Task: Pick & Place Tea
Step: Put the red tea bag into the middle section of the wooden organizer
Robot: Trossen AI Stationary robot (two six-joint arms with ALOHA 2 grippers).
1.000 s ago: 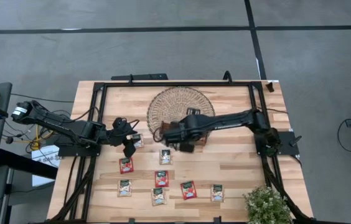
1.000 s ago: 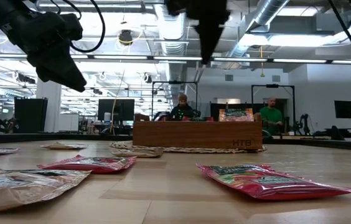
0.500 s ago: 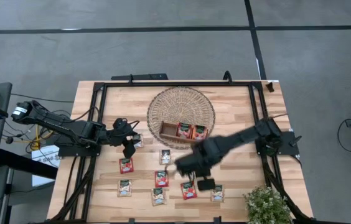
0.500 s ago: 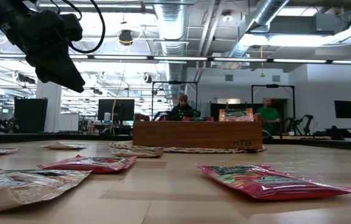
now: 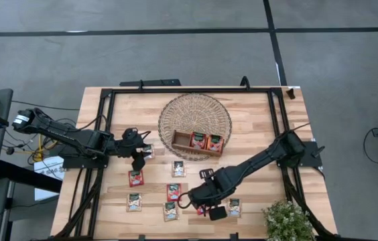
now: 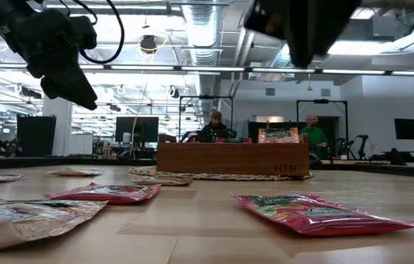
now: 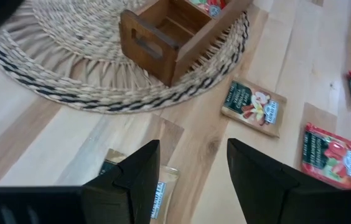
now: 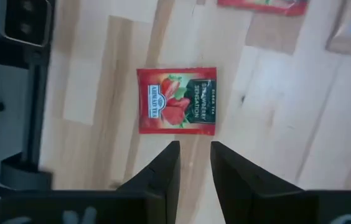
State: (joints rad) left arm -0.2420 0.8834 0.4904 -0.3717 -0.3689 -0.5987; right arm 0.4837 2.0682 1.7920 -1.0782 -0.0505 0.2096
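Several flat tea sachets lie flat on the wooden table (image 5: 256, 120), some red (image 5: 136, 177), some cream with green (image 5: 178, 169). Two red sachets (image 5: 206, 141) lie in the brown wooden tray (image 5: 181, 141), which stands on a round woven mat (image 5: 195, 110). My right gripper (image 5: 200, 201) hangs open with a narrow gap above a red strawberry sachet (image 8: 177, 101) near the front edge, clear of it. My left gripper (image 5: 139, 159) hangs open above a sachet (image 7: 162, 186) at the mat's left side, well above the table in the low view (image 6: 75, 81).
A small potted plant (image 5: 287, 222) stands at the table's front right corner. A black frame (image 5: 105, 134) runs around the table. People sit in the room behind the tray (image 6: 215, 126). Bare wood lies right of the mat.
My right gripper has swung from above the tray toward the table's near edge and now hangs over the red sachet in the front row. The tray shows two red sachets once the arm has left it.
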